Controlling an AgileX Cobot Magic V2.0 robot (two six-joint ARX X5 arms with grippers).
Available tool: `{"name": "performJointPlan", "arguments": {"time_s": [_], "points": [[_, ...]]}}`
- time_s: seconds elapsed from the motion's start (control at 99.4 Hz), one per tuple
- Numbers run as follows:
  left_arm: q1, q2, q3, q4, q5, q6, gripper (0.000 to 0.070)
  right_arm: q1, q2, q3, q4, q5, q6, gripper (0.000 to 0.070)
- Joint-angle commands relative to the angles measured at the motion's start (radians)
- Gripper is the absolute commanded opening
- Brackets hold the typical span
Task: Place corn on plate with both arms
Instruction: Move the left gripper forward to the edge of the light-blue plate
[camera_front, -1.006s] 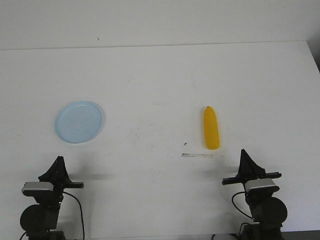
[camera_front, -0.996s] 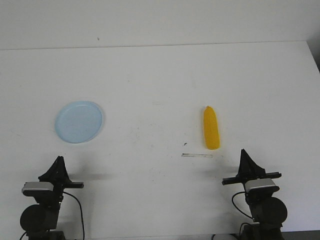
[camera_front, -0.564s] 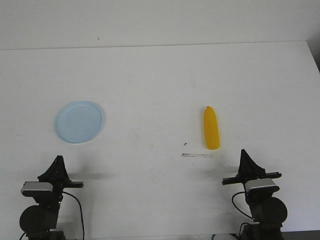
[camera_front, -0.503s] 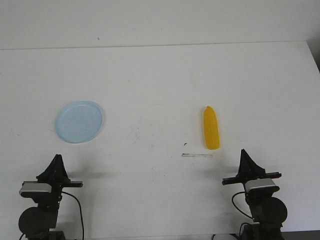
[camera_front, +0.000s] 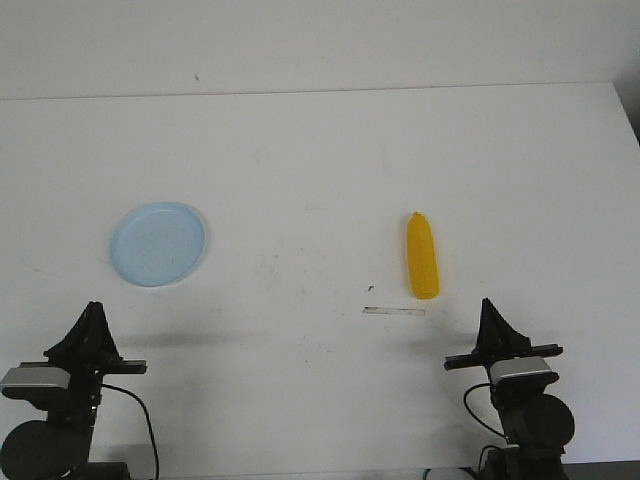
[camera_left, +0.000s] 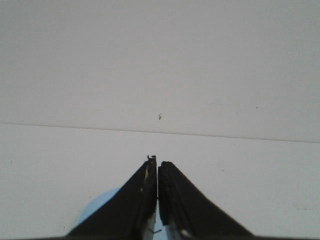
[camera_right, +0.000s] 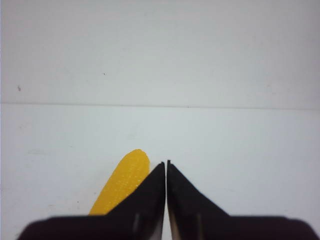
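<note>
Yellow corn (camera_front: 422, 256) lies on the white surface (camera_front: 320, 160), right of centre, tapered end pointing away from the robot, well apart from the pale blue plate (camera_front: 158, 243) on the left. Neither has shifted over the last second.

Only the left arm has changed. Its left pincer (camera_front: 91, 310) has slid outward and upward compared with 0.5 s ago, so it now sits off to the left of the plate instead of just in front of it. That looks like the opening of a move and not a reach for anything, since it carries nothing and touches nothing. The right pincer (camera_front: 487, 304) has stayed where it was, in front of the corn and slightly right of it. The task has barely begun: no grasp made, the plate bare.

Both pincers are clenched, and both grip nothing. In the left wrist view the 2 black fingers (camera_left: 142, 195) meet with only a hairline between them; the right wrist view shows the same.

Much is cut off. The left wrist view catches only a sliver of the plate behind its fingers. The right wrist view shows the corn's tapered end and part of its body, the rest hidden by the pincer. A thin pale strip (camera_front: 394, 311) lies just in front of the corn; I cannot tell what it is.
</note>
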Motion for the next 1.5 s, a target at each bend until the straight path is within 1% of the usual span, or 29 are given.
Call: {"name": "performJointPlan", "arguments": {"time_s": [0.0, 0.131, 0.463, 0.795, 0.936, 1.047, 1.117, 1.157, 1.198, 1.298, 1.399, 1.489], "points": [[0.001, 0.045, 0.052, -0.015, -0.001, -0.006, 0.0001, 0.002, 0.0, -0.001, 0.013, 0.002, 0.01, 0.0003], [0.001, 0.172, 0.153, -0.061, -0.027, -0.006, 0.0001, 0.002, 0.0, -0.001, 0.013, 0.002, 0.01, 0.0003], [0.001, 0.567, 0.362, -0.061, -0.027, -0.006, 0.0001, 0.002, 0.0, -0.001, 0.013, 0.002, 0.01, 0.0003], [0.013, 0.859, 0.47, -0.065, -0.023, -0.008, 0.0001, 0.002, 0.0, -0.001, 0.013, 0.002, 0.01, 0.0003], [0.05, 0.94, 0.529, -0.154, -0.014, -0.012, 0.0001, 0.002, 0.0, -0.001, 0.013, 0.002, 0.01, 0.0003], [0.093, 0.997, 0.584, -0.268, -0.014, -0.089, 0.0001, 0.002, 0.0, -0.001, 0.013, 0.002, 0.01, 0.0003], [0.129, 1.032, 0.621, -0.347, -0.01, -0.121, 0.0001, 0.002, 0.0, -0.001, 0.013, 0.002, 0.01, 0.0003], [0.155, 1.051, 0.639, -0.389, 0.01, -0.13, 0.0001, 0.002, 0.0, -0.001, 0.013, 0.002, 0.01, 0.0003], [0.184, 1.072, 0.656, -0.426, 0.047, -0.131, 0.0001, 0.002, 0.0, -0.001, 0.013, 0.002, 0.01, 0.0003], [0.261, 1.125, 0.69, -0.492, 0.178, -0.139, 0.0001, 0.002, 0.0, -0.001, 0.013, 0.002, 0.01, 0.0003], [0.336, 1.188, 0.709, -0.515, 0.322, -0.155, 0.0001, 0.002, 0.0, -0.001, 0.013, 0.002, 0.01, 0.0003], [0.393, 1.242, 0.71, -0.518, 0.391, -0.187, 0.0004, 0.002, 0.0, -0.001, 0.013, 0.002, 0.01, 0.0003]]}}
